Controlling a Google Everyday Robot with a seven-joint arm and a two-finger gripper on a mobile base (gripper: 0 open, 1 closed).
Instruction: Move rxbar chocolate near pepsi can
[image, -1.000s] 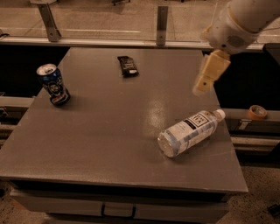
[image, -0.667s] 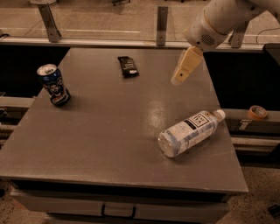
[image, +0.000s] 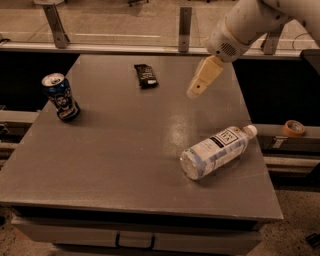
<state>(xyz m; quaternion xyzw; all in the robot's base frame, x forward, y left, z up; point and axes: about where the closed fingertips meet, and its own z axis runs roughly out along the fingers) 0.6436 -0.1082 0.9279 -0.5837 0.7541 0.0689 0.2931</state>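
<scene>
Your gripper (image: 196, 90), a pale tan piece at the end of the white arm, hovers above the far right part of the grey table (image: 125, 160). Nothing shows in it or near its tip. From this angle it reads as one tapering piece, so you cannot tell whether it is spread or pressed together.

The rxbar chocolate (image: 146, 75), a small flat rectangular bar in a black wrapper with white lettering, lies flat toward the far edge of the table. It is left of the gripper and apart from it. The pepsi can (image: 61, 97), a blue aluminium drink can with a silver top, stands upright near the left edge, well apart from the bar. A clear plastic water bottle (image: 215, 151) with a white label lies on its side at the near right, away from both and off the line between them.

Judge the bar as light and slightly yielding, with a wrapper that is likely slick and crinkly. It sits low, so you probably need to come straight down and close across its narrow width near the middle. Avoid the crimped ends, which would likely fold. A modest squeeze should do. The can could tip or slide if nudged, so plan to set the bar down just beside it without touching.
</scene>
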